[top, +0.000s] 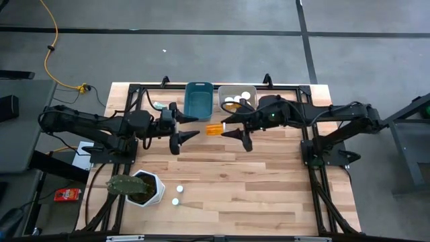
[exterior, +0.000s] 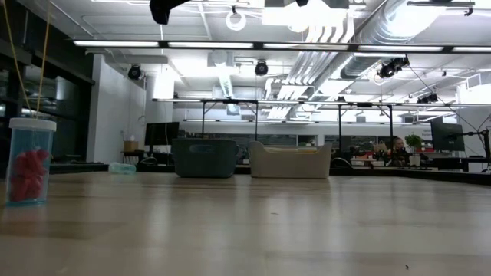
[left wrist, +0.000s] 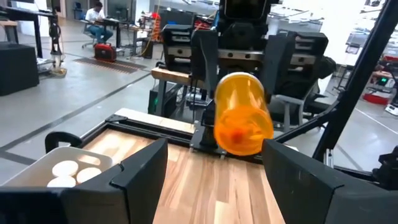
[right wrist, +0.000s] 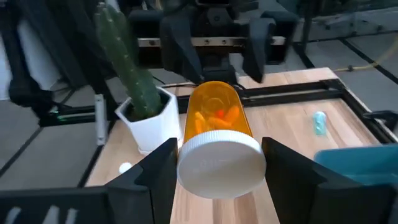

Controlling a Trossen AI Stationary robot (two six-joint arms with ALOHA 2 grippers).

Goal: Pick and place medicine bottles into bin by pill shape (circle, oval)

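The right end effector (top: 235, 129) holds an amber medicine bottle (top: 213, 129) by its white cap, fingers pinching the cap's sides, so that the bottle lies level in the air above the bench (top: 269, 181), just in front of the blue bin (top: 199, 99). In the right wrist view the cap (right wrist: 219, 165) sits between the two fingers and orange pills show through the amber wall. The bottle's base points at the left end effector (top: 183, 131), whose fingers are spread on either side of it without touching; held this way, the left wrist camera looks straight at the clear bottom (left wrist: 242, 124), probably so the pill shape can be read before a bin is chosen. The white bin (top: 236, 99), beside the blue bin, already holds several capped bottles. Two more bottles (top: 177, 195) stand on the bench near the potted cactus (top: 138, 187), well apart from the blue bin. Sorting seems partly done.
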